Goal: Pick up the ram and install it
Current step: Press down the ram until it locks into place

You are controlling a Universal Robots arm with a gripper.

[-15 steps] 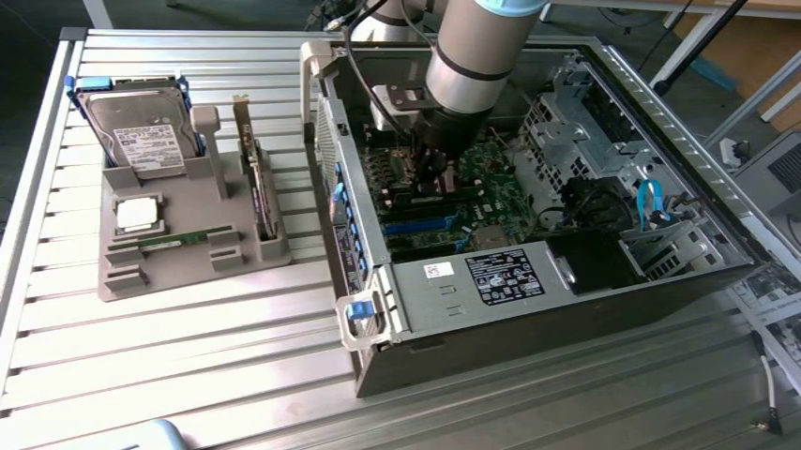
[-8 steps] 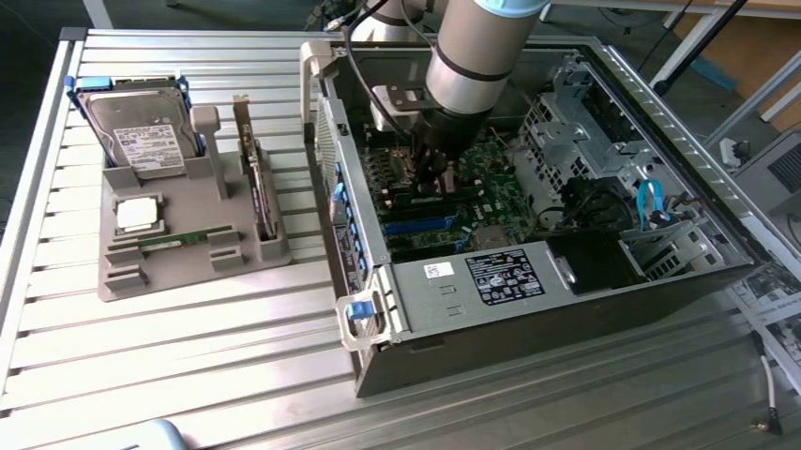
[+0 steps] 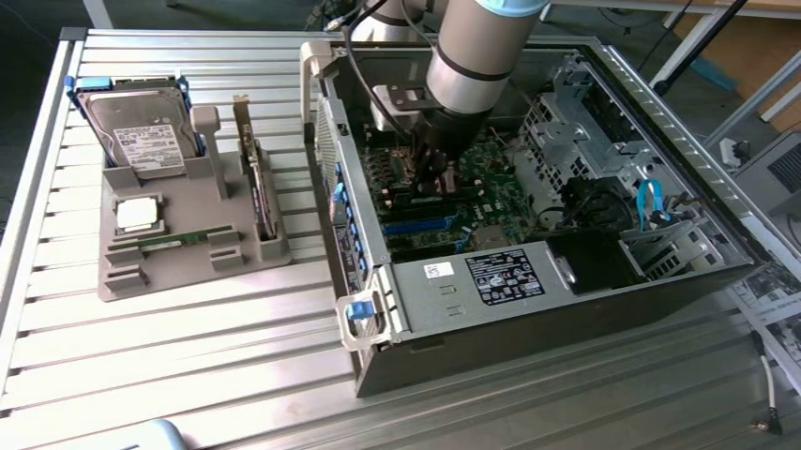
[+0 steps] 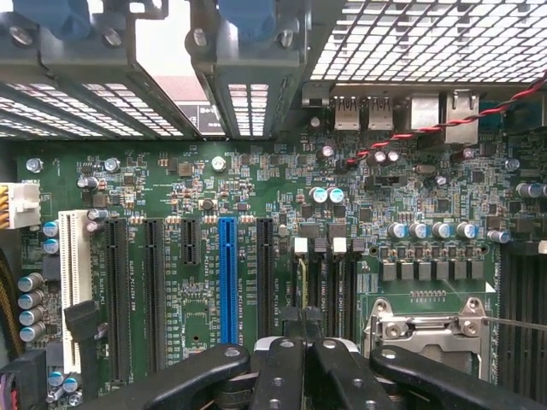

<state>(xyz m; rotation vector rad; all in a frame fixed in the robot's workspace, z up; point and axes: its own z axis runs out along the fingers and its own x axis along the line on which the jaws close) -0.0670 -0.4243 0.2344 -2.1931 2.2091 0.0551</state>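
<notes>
The gripper [image 3: 432,178] hangs low inside the open computer case [image 3: 414,309], its fingers shut tight together just above the motherboard [image 4: 256,184]. In the wrist view the gripper [image 4: 303,369] sits right over the narrow memory slots [image 4: 325,290] beside the processor socket [image 4: 427,329]. I judge this to be the installing end of the task, not the picking-up end. A thin pale edge runs down from between the fingers toward one slot, but I cannot tell whether that is a stick held edge-on or part of the board. A ram [image 3: 169,242] lies flat in its groove on the grey tray [image 3: 188,272], at the exterior view's left and well apart from the gripper, so that stick is not yet picked up. Seating a stick here would call for its edge to be square over the slot and for a straight push down — with no drift toward the long card slots [image 4: 226,273] alongside. The tray also holds a hard drive [image 3: 138,131] propped at the back, a square silver processor [image 3: 135,214] and an upright dark card [image 3: 259,192]. The case holds the motherboard, a drive cage [image 3: 576,112] and a blue cable [image 3: 647,202].
</notes>
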